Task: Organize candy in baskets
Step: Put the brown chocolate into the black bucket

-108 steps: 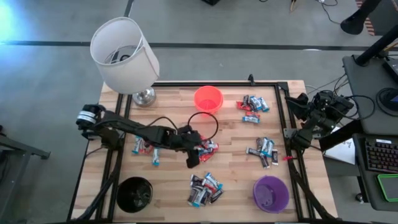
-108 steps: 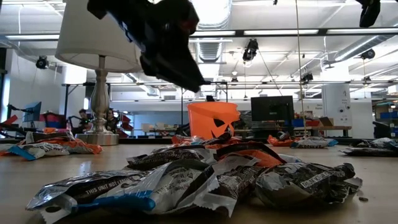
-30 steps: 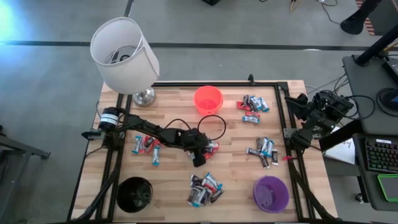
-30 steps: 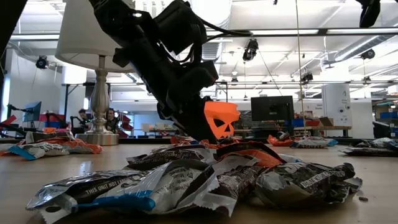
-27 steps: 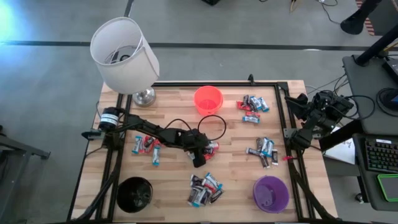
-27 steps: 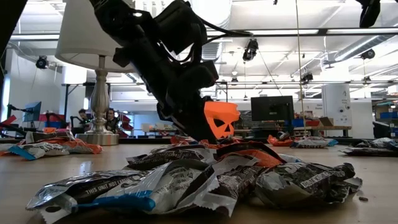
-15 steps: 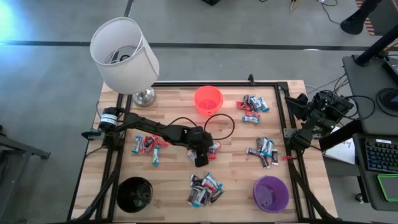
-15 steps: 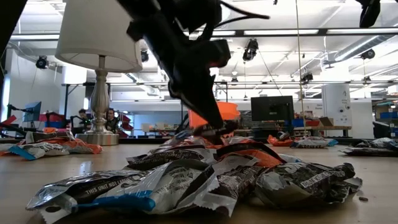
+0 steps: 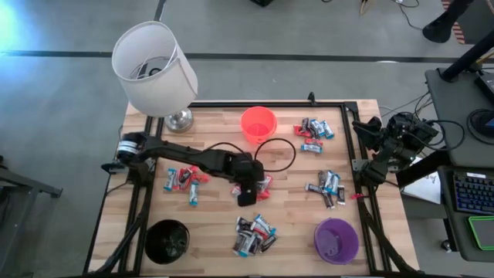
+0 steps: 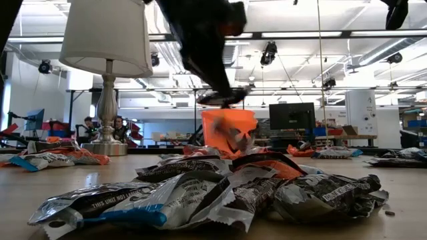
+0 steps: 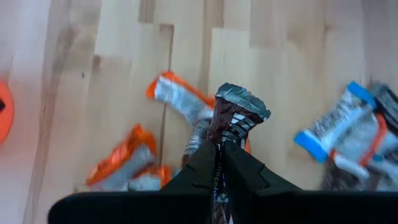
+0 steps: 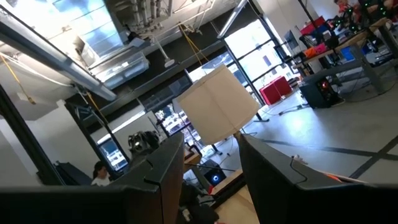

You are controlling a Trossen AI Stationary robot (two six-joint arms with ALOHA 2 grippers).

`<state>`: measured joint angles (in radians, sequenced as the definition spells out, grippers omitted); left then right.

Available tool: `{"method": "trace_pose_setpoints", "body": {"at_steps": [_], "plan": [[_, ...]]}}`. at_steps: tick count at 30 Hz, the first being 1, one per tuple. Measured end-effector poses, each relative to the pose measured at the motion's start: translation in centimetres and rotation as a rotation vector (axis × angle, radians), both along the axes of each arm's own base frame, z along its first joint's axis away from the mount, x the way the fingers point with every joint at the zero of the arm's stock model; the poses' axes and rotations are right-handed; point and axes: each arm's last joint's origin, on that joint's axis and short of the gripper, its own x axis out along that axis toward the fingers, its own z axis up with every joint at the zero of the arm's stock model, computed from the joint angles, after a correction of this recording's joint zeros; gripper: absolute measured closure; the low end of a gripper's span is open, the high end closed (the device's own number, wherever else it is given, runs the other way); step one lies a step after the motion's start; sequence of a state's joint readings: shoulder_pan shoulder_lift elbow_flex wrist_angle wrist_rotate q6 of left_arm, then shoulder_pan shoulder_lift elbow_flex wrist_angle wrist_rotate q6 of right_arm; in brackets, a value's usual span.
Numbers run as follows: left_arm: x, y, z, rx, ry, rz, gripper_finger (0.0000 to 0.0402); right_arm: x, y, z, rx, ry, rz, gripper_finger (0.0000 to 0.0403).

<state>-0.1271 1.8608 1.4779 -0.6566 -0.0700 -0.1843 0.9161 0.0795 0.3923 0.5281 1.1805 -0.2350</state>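
Left tool [image 11: 219, 163] pinches 1 dark-brown wrapped candy [image 11: 235, 115] above the wooden counter [image 9: 216, 224]; advise holding firm until over a basket.

The pale planked wooden bench [image 9: 216, 232] looks smooth and matt. The crinkled foil-wrapped candies [image 10: 200, 190] shine glossy, as does the orange-red plastic bucket [image 9: 258, 123]. The white fabric lampshade [image 9: 154, 68] at upper left is matt, above a polished metal lamp base [image 9: 179, 120].
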Motion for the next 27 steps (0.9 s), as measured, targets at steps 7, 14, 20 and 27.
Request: {"method": "trace_pose_setpoints", "body": {"at_steps": [7, 14, 20, 27], "plan": [[-0.9, 0.1, 1.0, 0.019, -0.03, 0.013, 0.0401, 0.0, 0.0, 0.0, -0.007, 0.003, -0.002, 0.0257], [-1.9, -0.5, 1.3, 0.018, 0.024, 0.018, 0.0401, 0.0, 0.0, 0.0, 0.0, 0.0, -0.001, 0.0257], [-5.4, -2.4, 3.6, -0.023, 0.126, 0.023, 0.0401, 0.0, 0.0, 0.0, -0.009, 0.004, -0.004, 0.0257], [-9.5, -5.8, 7.7, -0.108, 0.03, 0.076, 0.0401, 0.0, 0.0, 0.0, -0.01, 0.004, -0.004, 0.0257]]}}
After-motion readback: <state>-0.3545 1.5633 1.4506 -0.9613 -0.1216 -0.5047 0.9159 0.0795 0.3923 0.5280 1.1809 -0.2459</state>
